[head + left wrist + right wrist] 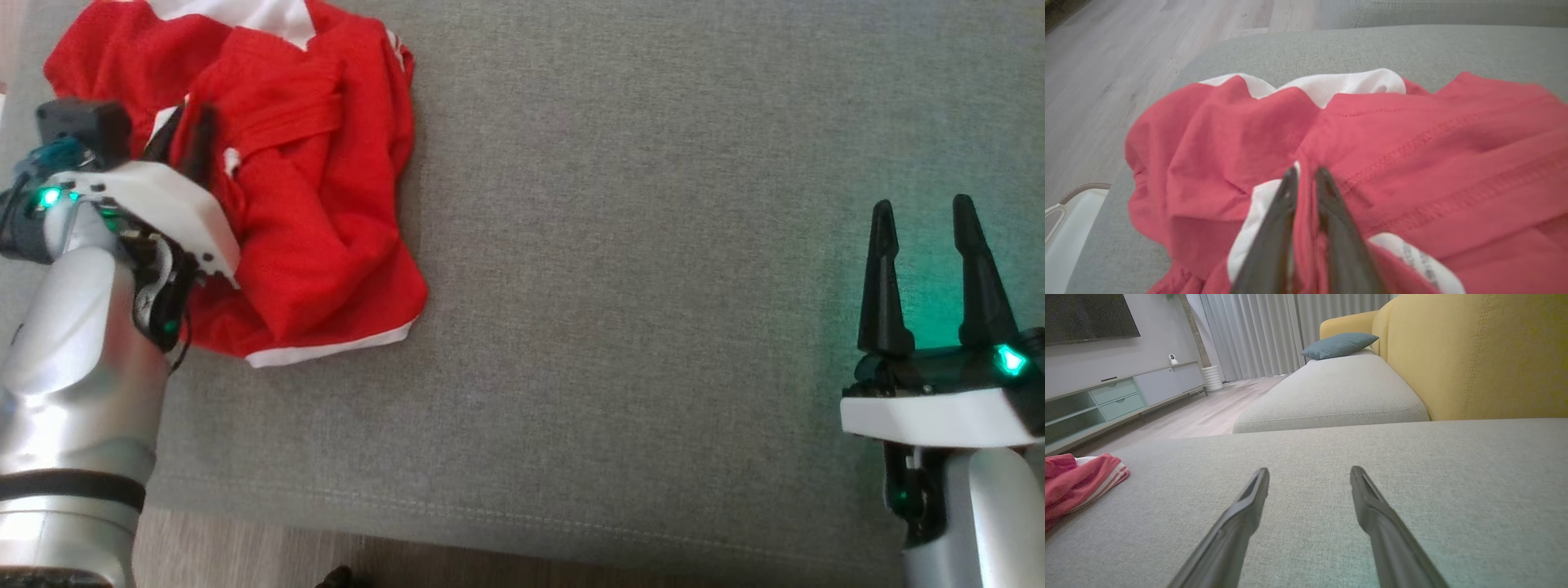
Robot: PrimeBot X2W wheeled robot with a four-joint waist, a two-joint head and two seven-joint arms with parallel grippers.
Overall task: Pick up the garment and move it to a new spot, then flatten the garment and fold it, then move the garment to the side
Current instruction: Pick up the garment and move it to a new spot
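My head view's top edge cuts off the crumpled red garment with white trim (318, 188); the print on its white label (1421, 261) is too blurred for me to read.

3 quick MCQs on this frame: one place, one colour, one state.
1. Where on the sofa does the garment lie, head view? A) upper left B) centre C) lower right
2. Garment colour? A) blue B) red, white trim C) yellow
3. State of the right gripper? A) shut on garment B) shut, empty C) open, empty
Answers: 1 A, it lies by the left gripper, which pinches its fabric; 2 B, red cloth with white hems; 3 C, jaws spread over bare sofa.
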